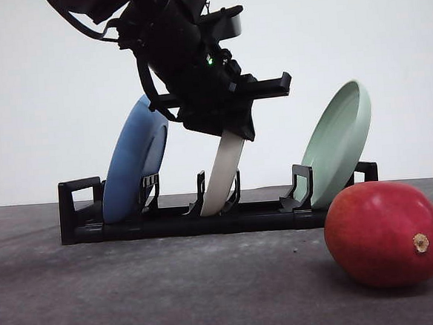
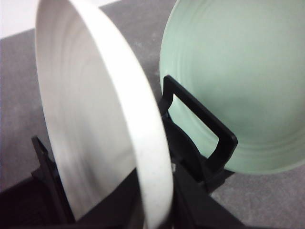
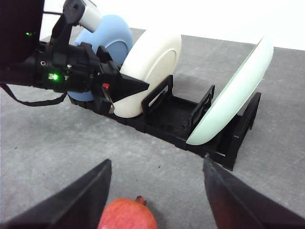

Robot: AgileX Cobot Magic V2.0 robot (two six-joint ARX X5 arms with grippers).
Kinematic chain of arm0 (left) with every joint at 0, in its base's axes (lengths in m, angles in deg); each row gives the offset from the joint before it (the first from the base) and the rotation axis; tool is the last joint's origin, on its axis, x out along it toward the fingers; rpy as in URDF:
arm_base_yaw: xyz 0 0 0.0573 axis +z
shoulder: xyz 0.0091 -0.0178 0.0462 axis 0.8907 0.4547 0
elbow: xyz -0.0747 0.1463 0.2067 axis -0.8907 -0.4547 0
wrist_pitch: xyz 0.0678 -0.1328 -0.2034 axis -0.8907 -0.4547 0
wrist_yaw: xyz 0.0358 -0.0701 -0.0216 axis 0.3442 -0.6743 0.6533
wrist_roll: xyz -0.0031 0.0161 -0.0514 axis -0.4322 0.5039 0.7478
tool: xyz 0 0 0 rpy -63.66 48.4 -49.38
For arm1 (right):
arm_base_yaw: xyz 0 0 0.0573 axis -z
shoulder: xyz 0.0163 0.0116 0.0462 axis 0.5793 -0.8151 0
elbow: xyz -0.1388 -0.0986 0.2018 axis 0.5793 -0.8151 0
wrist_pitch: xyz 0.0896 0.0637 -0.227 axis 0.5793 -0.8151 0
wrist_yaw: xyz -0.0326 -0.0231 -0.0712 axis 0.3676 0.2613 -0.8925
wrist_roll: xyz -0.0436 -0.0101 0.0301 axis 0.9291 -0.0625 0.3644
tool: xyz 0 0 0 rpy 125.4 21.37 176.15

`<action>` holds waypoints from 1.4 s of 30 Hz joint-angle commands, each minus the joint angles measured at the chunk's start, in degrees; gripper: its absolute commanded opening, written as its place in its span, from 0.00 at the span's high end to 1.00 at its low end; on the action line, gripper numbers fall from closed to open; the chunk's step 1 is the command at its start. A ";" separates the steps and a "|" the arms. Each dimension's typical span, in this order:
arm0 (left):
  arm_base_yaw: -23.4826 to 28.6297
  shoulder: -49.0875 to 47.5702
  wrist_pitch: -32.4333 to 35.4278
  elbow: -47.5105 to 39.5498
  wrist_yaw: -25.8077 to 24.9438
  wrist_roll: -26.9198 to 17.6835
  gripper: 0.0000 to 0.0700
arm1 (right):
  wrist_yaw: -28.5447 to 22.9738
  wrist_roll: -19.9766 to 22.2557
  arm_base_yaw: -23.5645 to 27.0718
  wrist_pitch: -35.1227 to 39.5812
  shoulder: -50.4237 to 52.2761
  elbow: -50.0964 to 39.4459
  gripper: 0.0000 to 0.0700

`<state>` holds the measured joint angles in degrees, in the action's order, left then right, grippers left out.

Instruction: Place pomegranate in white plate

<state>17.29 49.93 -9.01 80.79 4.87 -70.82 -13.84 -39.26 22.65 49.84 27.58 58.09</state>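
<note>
the left end effector (image 1: pixel 225 132) is reaching down onto the top rim of the wide matte off-white round plate (image 1: pixel 222 173), which is standing on edge in the middle slot of the black plastic dish rack (image 1: pixel 205 219). whether its fingers are closed on the rim i cannot tell. the step in hand appears to be fetching the plate out of the rack; the next move is likely calling for a firm pinch and a lift straight up along the slot. the round blue plate (image 1: pixel 133 168) and pale green plate (image 1: pixel 338 143) are leaning in the outer slots, leaving open gaps either side. the glossy red pomegranate (image 1: pixel 385 234) is lying on the grey tabletop (image 1: pixel 173 292) in front of the rack's right end, with the right end effector (image 3: pixel 157 183) hovering wide open and empty above it
</note>
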 commanded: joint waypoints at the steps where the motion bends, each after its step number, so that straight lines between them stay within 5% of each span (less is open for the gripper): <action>1: -0.61 -0.75 0.20 1.49 0.30 1.30 0.97 | -0.20 0.63 -0.24 0.52 -0.07 0.83 0.45; 15: -0.63 -6.89 -0.86 1.49 0.04 9.67 0.98 | -0.17 0.61 -0.24 0.52 -0.07 0.83 0.45; 23: -0.89 -12.31 -4.73 1.49 -0.27 10.48 0.98 | -0.15 0.59 -0.24 0.52 -0.07 0.83 0.45; 30: -1.61 -18.88 -12.11 1.49 -4.80 11.56 0.98 | 0.22 0.42 -0.24 0.48 -0.07 0.83 0.45; 42: -5.65 -31.56 -32.61 0.74 -4.89 8.78 0.98 | 0.17 0.44 -0.24 0.48 -0.07 0.83 0.45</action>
<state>12.56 18.48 -41.51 80.76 -0.12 -60.29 -13.77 -39.28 22.65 49.84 27.58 58.09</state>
